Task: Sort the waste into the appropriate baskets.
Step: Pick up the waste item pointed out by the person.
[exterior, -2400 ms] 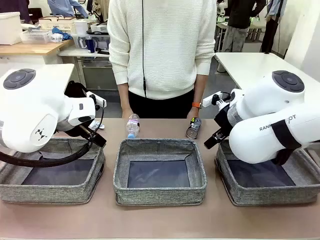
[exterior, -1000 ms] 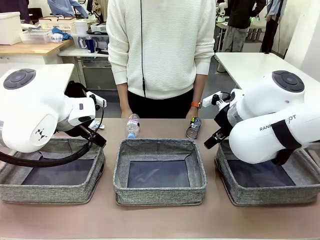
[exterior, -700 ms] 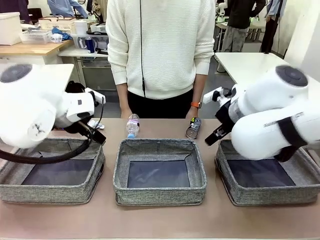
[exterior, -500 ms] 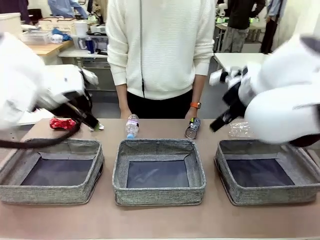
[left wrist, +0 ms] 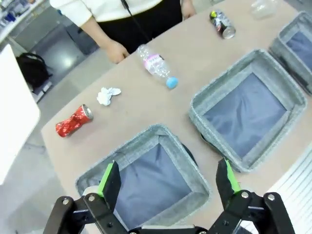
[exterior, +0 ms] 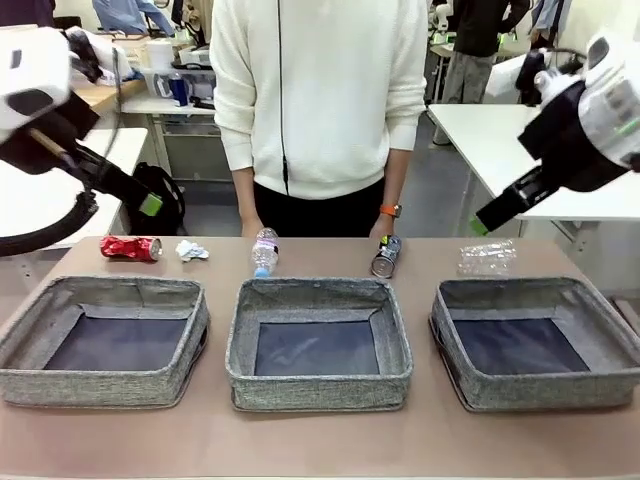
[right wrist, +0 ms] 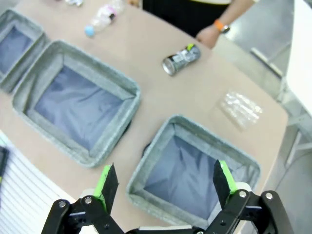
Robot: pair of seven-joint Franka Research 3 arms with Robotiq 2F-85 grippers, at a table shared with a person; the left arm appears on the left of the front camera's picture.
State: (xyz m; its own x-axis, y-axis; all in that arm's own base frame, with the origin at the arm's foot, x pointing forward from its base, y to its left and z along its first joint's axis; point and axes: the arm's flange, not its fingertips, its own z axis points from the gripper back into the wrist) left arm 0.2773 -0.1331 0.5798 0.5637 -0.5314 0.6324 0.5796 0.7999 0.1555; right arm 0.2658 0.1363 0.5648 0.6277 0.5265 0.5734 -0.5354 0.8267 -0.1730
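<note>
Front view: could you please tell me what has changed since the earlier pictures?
Both arms lifted up and outward from over the outer baskets; the left gripper and right gripper are open, holding nothing. That uncovered the red can, paper wad and flattened clear bottle. The capped bottle, dark can and three baskets stayed put.

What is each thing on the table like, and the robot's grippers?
red can: crushed, lying on its side.
paper wad: crumpled.
bottle: lying down, blue cap on.
dark can: lying on its side.
clear plastic item: squashed, lying flat.
left basket: empty.
middle basket: empty.
right basket: empty.
left gripper: open.
right gripper: open.
</note>
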